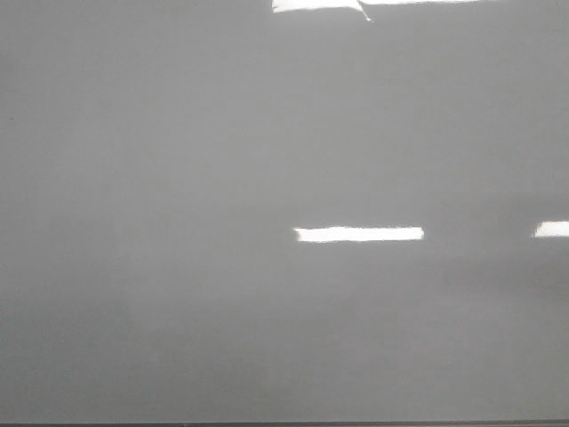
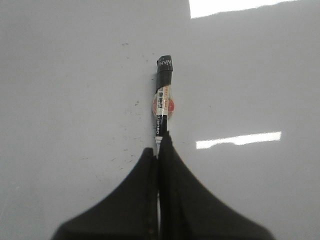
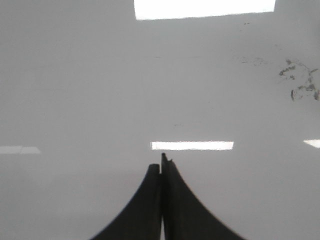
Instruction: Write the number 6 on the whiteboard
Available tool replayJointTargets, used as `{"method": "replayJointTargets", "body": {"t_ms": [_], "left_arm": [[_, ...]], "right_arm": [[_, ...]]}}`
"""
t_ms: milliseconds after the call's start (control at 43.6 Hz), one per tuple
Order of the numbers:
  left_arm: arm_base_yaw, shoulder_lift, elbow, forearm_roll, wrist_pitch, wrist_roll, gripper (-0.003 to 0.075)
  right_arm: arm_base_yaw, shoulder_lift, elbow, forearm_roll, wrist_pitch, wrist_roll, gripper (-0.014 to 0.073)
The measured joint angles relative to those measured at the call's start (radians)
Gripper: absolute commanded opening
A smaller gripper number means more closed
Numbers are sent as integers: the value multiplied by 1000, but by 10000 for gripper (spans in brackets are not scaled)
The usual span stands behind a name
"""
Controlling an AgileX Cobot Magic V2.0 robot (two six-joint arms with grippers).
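The glossy grey-white whiteboard (image 1: 178,222) fills the front view, and neither gripper shows there. No number 6 shows on it in any view. In the left wrist view my left gripper (image 2: 159,150) is shut with nothing in it, its fingertips by one end of a marker pen (image 2: 162,107). The pen has a white and red label and a black far end (image 2: 165,67), and it lies on the whiteboard beyond the fingertips. In the right wrist view my right gripper (image 3: 161,165) is shut with nothing in it, over bare whiteboard (image 3: 75,90).
Bright rectangular light reflections (image 1: 358,234) lie on the board. Its thin dark lower edge (image 1: 284,424) runs along the bottom of the front view. Faint dark smudges (image 3: 300,82) mark the board in the right wrist view, and small specks (image 2: 136,103) lie near the pen.
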Motion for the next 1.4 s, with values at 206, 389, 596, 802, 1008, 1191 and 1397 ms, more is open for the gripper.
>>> {"method": "replayJointTargets", "body": {"t_ms": [206, 389, 596, 802, 1008, 1191, 1397], "left_arm": [[0, 0, 0, 0, -9, 0, -20], [0, 0, 0, -21, -50, 0, -20], [0, 0, -17, -84, -140, 0, -20], [0, 0, -176, -91, -123, 0, -20], [0, 32, -417, -87, 36, 0, -20], [2, 160, -602, -85, 220, 0, -20], [2, 306, -669, -84, 393, 0, -20]], "right_arm": [[0, 0, 0, 0, -19, 0, -68], [0, 0, 0, 0, -32, 0, -68], [0, 0, -19, 0, -23, 0, -68], [0, 0, -185, 0, 45, 0, -68], [0, 58, -410, 0, 192, 0, -68], [0, 205, -592, 0, 322, 0, -68], [0, 388, -710, 0, 493, 0, -68]]}}
